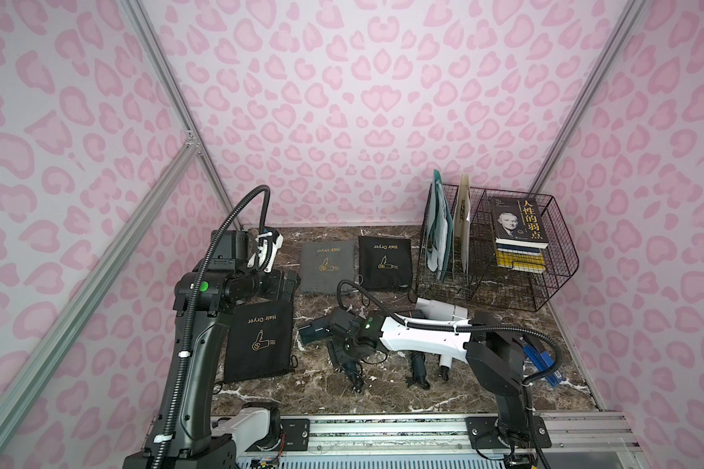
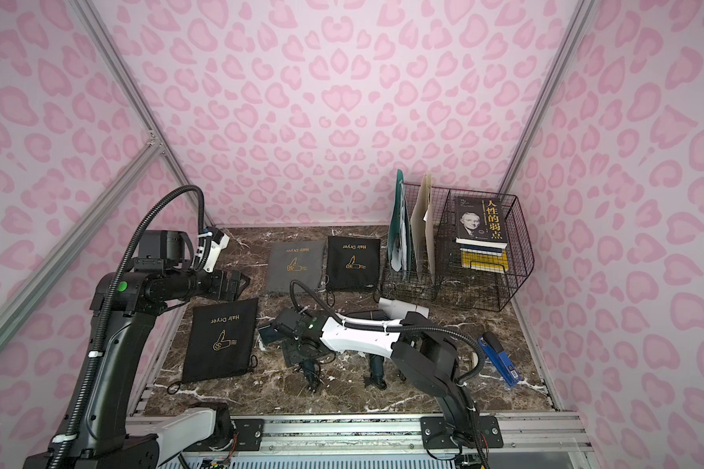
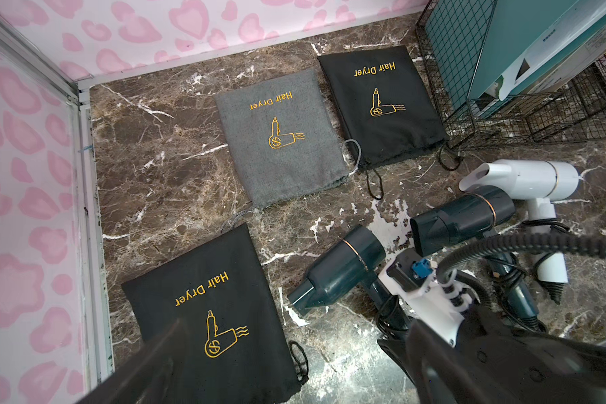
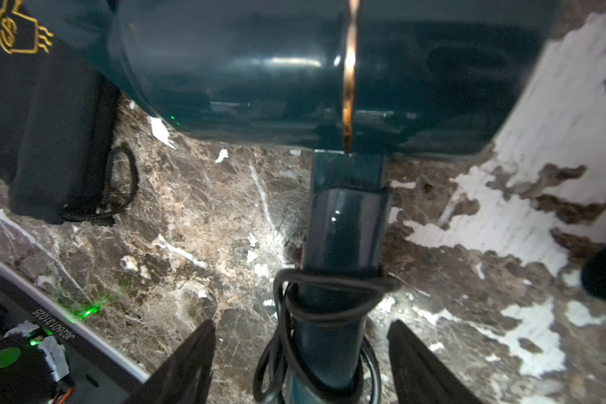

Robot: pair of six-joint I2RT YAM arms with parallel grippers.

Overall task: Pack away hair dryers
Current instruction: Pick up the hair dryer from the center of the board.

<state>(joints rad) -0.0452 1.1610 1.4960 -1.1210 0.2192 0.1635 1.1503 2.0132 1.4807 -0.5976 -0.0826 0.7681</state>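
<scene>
Three hair dryers lie mid-table. The nearest dark teal dryer (image 4: 343, 224) (image 3: 343, 269) has its corded handle between my right gripper's (image 4: 301, 323) (image 1: 338, 357) fingers. That gripper is open, with a gap on each side of the handle. A second teal dryer (image 3: 466, 217) and a white dryer (image 3: 529, 182) (image 1: 439, 308) lie beside it, partly hidden under my right arm in both top views. My left gripper (image 1: 289, 284) (image 3: 294, 335) hangs open and empty above the far edge of a black pouch (image 1: 259, 341).
A grey pouch (image 1: 328, 266) and another black pouch (image 1: 385, 262) lie flat at the back. A wire basket (image 1: 545, 284) with books and folders fills the back right corner. A blue stapler (image 1: 541, 359) lies at the right. Pink walls close in three sides.
</scene>
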